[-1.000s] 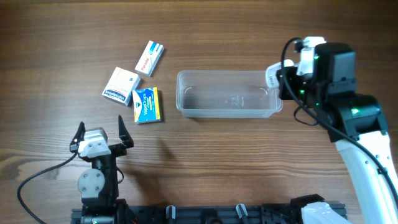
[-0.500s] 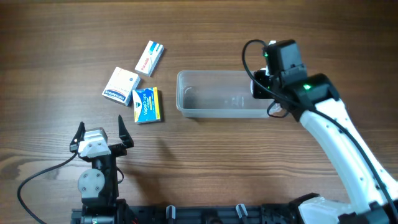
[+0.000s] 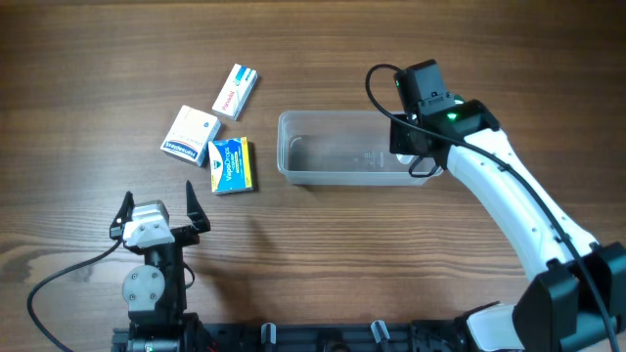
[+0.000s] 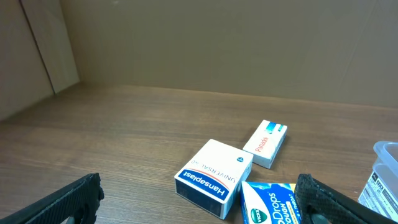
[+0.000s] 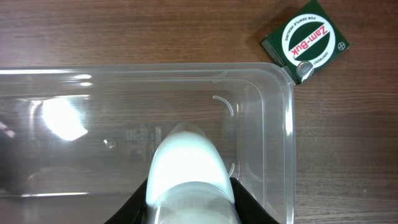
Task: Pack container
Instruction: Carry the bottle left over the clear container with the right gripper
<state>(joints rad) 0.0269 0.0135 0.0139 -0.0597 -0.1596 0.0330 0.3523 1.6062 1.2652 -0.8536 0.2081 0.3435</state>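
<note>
Hanging over the right end of the container, the right gripper was closed on a white bottle, so named from its rounded form, with a dark finger pressed to each side. The clear, shallow tub was set on the table a little right of centre, its long axis running left to right. From the right wrist view the bottle was seen directly above the tub's floor, inside the rim at that end. Whether it touched the floor could not be told. Nothing else was seen inside the container; its floor showed only moulded marks and glare.

The release was judged to turn on that one relation: the bottle was already within the walls, so only a lowering and an opening seemed to be called for.

A green Zam-Buk box was seen in the right wrist view just outside one corner of the container, close to the rim; contact could not be judged. Three more boxes were grouped left of the container: a white Panadol box farthest, a Hansaplast box left of it, and a blue and yellow VapoDrops box nearest the tub. The left gripper was held wide open and empty at the near left, with those three boxes lying just beyond it, so that arm was judged the nearer to them.
</note>
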